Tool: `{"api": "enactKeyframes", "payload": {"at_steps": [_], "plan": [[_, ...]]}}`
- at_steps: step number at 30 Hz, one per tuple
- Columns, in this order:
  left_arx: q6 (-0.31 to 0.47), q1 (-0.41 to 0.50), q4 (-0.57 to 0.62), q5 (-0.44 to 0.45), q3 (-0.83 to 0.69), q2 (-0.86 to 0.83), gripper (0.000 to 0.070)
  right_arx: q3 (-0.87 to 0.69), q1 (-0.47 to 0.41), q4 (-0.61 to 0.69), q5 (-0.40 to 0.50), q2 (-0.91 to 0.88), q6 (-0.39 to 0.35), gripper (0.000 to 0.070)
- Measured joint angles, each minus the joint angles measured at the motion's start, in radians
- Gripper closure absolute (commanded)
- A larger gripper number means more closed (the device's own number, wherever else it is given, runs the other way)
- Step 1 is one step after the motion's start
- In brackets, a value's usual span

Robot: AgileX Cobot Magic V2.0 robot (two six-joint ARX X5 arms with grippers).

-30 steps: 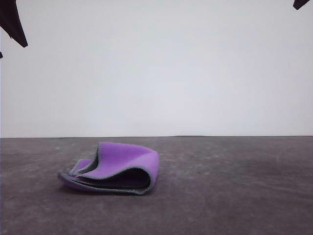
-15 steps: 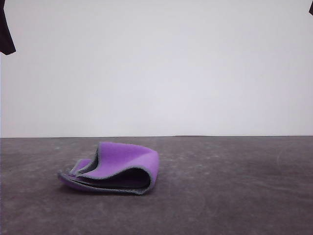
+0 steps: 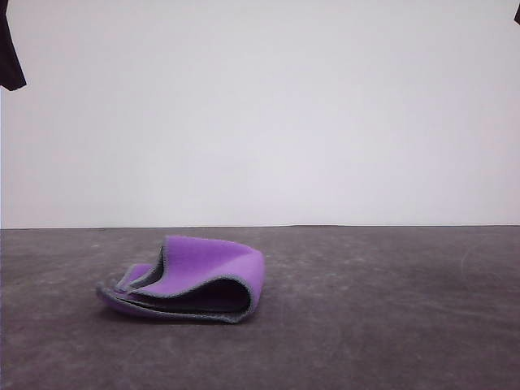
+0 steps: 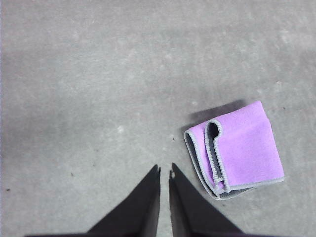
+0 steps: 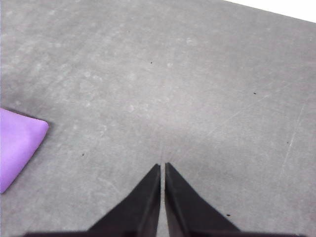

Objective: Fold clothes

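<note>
The clothes (image 3: 191, 280) are one small purple cloth with grey stitched edging, lying folded in layers on the dark grey table (image 3: 390, 317), left of centre. From the left wrist view the folded cloth (image 4: 237, 148) lies flat, off to one side of my left gripper (image 4: 164, 171), which hangs high above the table, shut and holding nothing. My right gripper (image 5: 162, 167) is also shut and empty above bare table, with a purple corner of the cloth (image 5: 17, 143) at the frame's edge. A dark tip of the left arm (image 3: 10, 57) shows at the top left of the front view.
A plain white wall (image 3: 268, 114) stands behind the table's far edge. Bare grey tabletop surrounds the cloth on all sides.
Between one second and half a second ago both grippers closed at the top corners of the front view. Since then nothing has moved. The cloth lies still.
</note>
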Motion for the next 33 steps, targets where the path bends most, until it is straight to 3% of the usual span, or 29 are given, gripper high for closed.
{"api": "enactKeyframes", "payload": {"at_steps": [4,6,13,18,21,24,33], "plan": [[0.023,0.002,0.014,0.000,-0.036,-0.066,0.0683,0.000,0.000,0.000,0.000,0.000,0.000,0.0691],[0.011,0.002,0.085,0.000,-0.105,-0.131,0.0683,0.000,0.000,0.000,0.000,0.000,0.000,0.0691],[-0.066,0.002,0.546,-0.001,-0.551,-0.437,0.0683,0.000,0.000,0.000,0.000,0.000,0.000,0.0691],[-0.140,0.002,0.783,-0.123,-0.874,-0.715,0.0683,0.000,0.000,0.000,0.000,0.000,0.000,0.0691],[-0.180,0.002,0.827,-0.203,-1.019,-0.872,0.0683,0.000,0.000,0.000,0.000,0.000,0.000,0.0691],[-0.196,0.004,0.824,-0.225,-1.111,-0.995,0.0683,0.000,0.000,0.000,0.000,0.000,0.000,0.0691],[-0.206,0.004,0.808,-0.247,-1.200,-1.202,0.0683,0.000,0.000,0.000,0.000,0.000,0.000,0.0691]]}}
